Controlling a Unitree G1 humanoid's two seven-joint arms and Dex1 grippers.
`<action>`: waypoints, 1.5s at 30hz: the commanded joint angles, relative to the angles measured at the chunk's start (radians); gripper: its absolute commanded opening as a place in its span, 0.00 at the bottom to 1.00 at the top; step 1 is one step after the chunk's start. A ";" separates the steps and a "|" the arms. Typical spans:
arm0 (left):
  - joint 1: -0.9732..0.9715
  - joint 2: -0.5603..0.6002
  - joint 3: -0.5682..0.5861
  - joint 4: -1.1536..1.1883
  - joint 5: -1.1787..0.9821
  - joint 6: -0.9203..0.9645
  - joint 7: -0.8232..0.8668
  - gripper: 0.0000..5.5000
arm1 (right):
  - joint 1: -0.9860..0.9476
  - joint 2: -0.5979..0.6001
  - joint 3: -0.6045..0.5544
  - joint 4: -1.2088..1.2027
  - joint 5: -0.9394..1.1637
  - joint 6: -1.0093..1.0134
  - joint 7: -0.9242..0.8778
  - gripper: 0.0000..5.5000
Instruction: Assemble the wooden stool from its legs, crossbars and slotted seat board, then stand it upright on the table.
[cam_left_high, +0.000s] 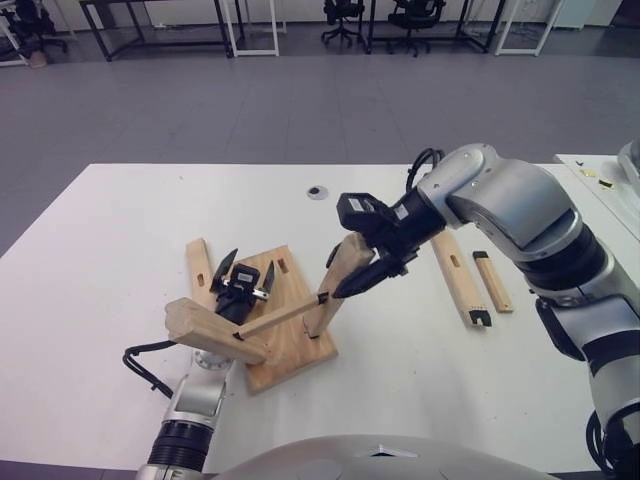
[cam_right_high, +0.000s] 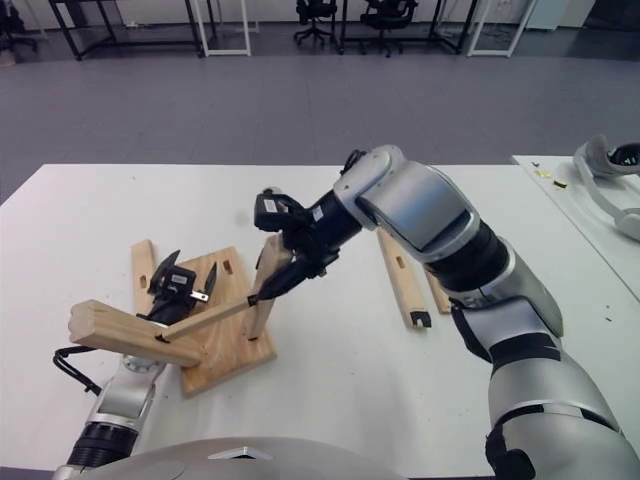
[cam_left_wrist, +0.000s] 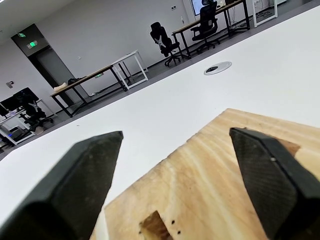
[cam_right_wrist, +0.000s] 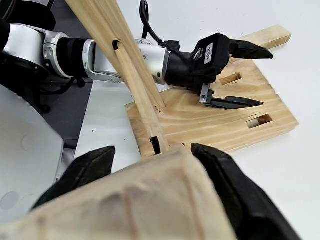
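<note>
Closest in, at the near-left: a tilted leg (cam_left_high: 215, 333), lifted off the table (cam_left_high: 90, 300) and joined to a thin crossbar (cam_left_high: 280, 316) slanting up and to the right. At the crossbar's other end, an upright leg (cam_left_high: 322, 315), standing on the near-right corner of the seat board (cam_left_high: 290, 350).

Seat board flat on the table, slots facing up. Just above its middle, the left gripper (cam_left_high: 250, 262) with fingers spread wide and nothing between them. Cannot tell whether the fingertips touch the wood.

Clamped around the upright leg's top end, the right gripper (cam_left_high: 350, 272) with a dark finger on either side, pressed to the wood.

Along the board's left edge, a loose leg (cam_left_high: 198, 265) lying flat, touching or just beside it.

Farther right, well apart from the board: a long leg (cam_left_high: 455, 275) lying flat, and just beside it a short crossbar (cam_left_high: 492, 282), the two roughly parallel.

Farthest back, near the table's far edge, a round cable port (cam_left_high: 318, 192).
</note>
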 joint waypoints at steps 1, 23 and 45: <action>0.016 -0.027 -0.052 0.070 0.007 0.047 -0.038 0.71 | 0.018 0.039 -0.005 0.002 0.042 -0.028 -0.037 0.65; 0.028 0.009 -0.039 0.086 -0.029 -0.010 -0.084 0.71 | 0.084 0.099 0.119 -0.073 0.016 -0.051 -0.290 0.98; -0.174 -0.041 -0.056 0.040 -0.064 0.018 -0.119 0.71 | -0.401 0.078 -0.276 0.557 -0.033 -0.322 -0.231 0.98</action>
